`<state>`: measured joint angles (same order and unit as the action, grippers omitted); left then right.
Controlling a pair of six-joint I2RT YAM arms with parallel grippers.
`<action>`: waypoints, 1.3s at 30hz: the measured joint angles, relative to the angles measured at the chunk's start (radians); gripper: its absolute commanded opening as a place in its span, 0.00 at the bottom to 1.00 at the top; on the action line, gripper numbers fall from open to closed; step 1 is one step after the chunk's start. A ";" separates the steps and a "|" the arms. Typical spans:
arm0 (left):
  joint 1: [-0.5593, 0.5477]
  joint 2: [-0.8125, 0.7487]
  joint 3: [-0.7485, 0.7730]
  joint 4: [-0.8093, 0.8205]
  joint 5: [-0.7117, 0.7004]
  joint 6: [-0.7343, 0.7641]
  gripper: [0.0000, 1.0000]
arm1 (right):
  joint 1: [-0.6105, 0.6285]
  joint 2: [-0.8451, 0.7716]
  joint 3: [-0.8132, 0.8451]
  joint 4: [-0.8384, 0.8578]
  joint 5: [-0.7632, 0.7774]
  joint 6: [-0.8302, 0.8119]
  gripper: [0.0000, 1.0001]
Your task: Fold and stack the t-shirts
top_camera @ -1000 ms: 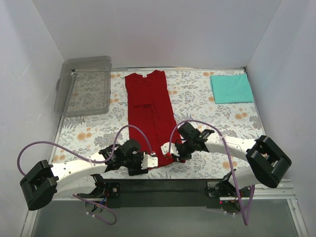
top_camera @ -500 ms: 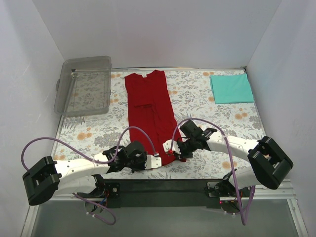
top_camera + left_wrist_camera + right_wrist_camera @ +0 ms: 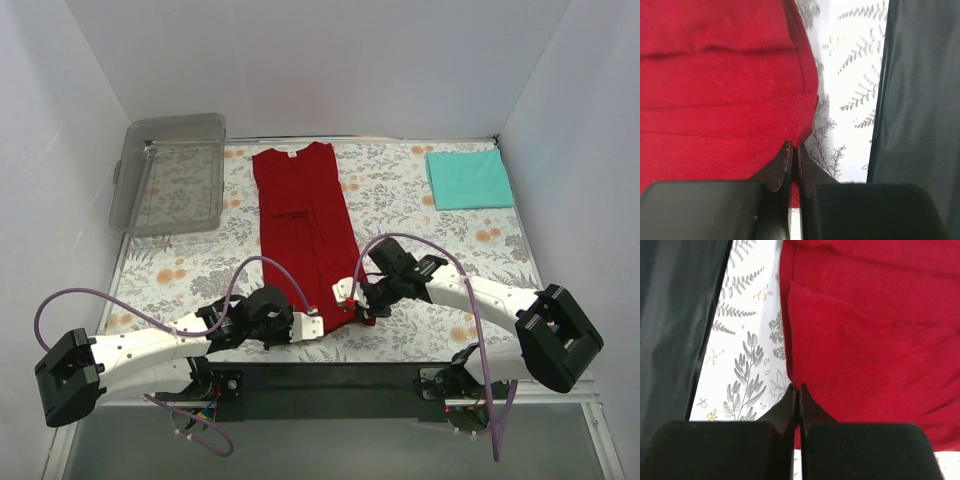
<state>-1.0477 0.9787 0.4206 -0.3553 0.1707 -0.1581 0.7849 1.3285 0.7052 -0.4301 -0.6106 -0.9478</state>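
Note:
The deep red t-shirt (image 3: 305,220) lies folded lengthwise into a narrow strip down the middle of the flowered cloth, collar at the far end. My left gripper (image 3: 320,325) is at its near left corner. In the left wrist view that gripper (image 3: 794,148) is shut, with the red hem (image 3: 800,107) pinched between its tips. My right gripper (image 3: 350,295) is at the near right corner. The right wrist view shows it (image 3: 797,388) shut on the red edge (image 3: 870,340). The teal t-shirt (image 3: 470,178) lies folded into a square at the far right.
A clear plastic bin (image 3: 128,190) stands at the far left, overhanging the table's edge. White walls close in on three sides. A black strip (image 3: 330,378) runs along the near edge just on the near side of both grippers, and shows in the left wrist view (image 3: 920,100) and the right wrist view (image 3: 675,315).
My left gripper closed on the hem at the shirt's near left corner and rose slightly. The right gripper stayed shut on its corner and shifted slightly up.

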 measured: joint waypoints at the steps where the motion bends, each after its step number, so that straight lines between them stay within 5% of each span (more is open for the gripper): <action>1: 0.000 -0.012 0.009 -0.009 0.004 0.000 0.00 | 0.000 -0.005 0.013 -0.010 -0.008 -0.002 0.01; 8: 0.032 -0.034 0.101 -0.035 0.062 0.011 0.00 | -0.018 0.002 0.117 -0.060 -0.050 -0.007 0.01; 15: 0.262 0.027 0.199 -0.024 0.169 0.064 0.00 | -0.127 0.079 0.281 -0.116 -0.057 -0.027 0.01; 32: 0.661 0.385 0.433 0.169 0.354 0.217 0.00 | -0.276 0.480 0.770 -0.183 -0.051 -0.038 0.01; 39: 0.729 0.507 0.520 0.229 0.391 0.268 0.00 | -0.286 0.622 0.953 -0.209 -0.050 -0.039 0.01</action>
<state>-0.3191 1.4860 0.9405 -0.1265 0.5621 0.1101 0.4992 1.9507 1.6577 -0.6388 -0.6601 -0.9863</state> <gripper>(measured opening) 0.032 0.013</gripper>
